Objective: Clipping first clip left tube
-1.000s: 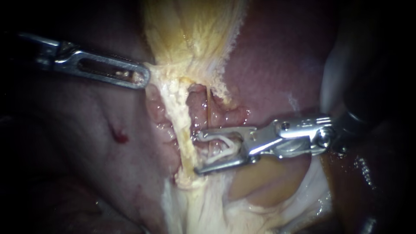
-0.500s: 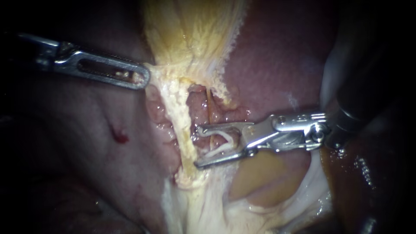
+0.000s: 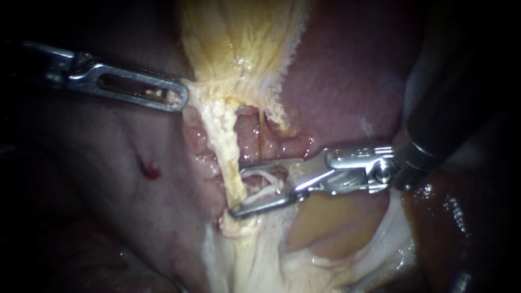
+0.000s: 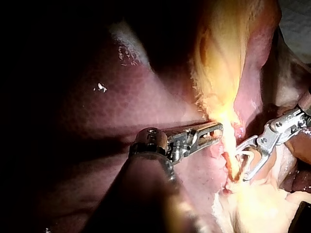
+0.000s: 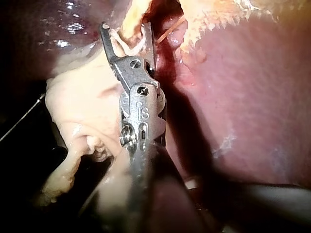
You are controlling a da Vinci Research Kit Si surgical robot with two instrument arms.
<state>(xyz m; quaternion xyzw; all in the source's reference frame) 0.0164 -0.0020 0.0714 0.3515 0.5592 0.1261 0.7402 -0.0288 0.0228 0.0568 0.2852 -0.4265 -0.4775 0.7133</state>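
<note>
The left tube (image 3: 228,157), a pale, ragged cord, ran from the neck of the gallbladder (image 3: 239,38) at upper centre of the endoscope view down to the fatty tissue at lower centre. A much thinner reddish tube (image 3: 261,133) lay just to its right over the liver (image 3: 347,81). The left instrument (image 3: 176,97), entering from the upper left, had its jaws closed together on the pale edge of the gallbladder's neck, and the cord looked drawn taut below that hold. The right instrument (image 3: 237,191), coming in from the right, stood with its jaws wide apart, carrying a white clip (image 3: 267,183) seated against both of them. The jaw tips reached the left tube, one above and one below, so that the cord appeared to lie just inside their mouth. In the right wrist view the clip's legs sat either side of the cord ahead of the instrument. The tube looked soft, wet and slippery, light, and easily torn or cut through if squeezed off-centre or pulled sideways. The best place to take it seemed to be the bare middle stretch, square across, with both jaw tips clear past its far edge and the thin tube left outside.
</note>
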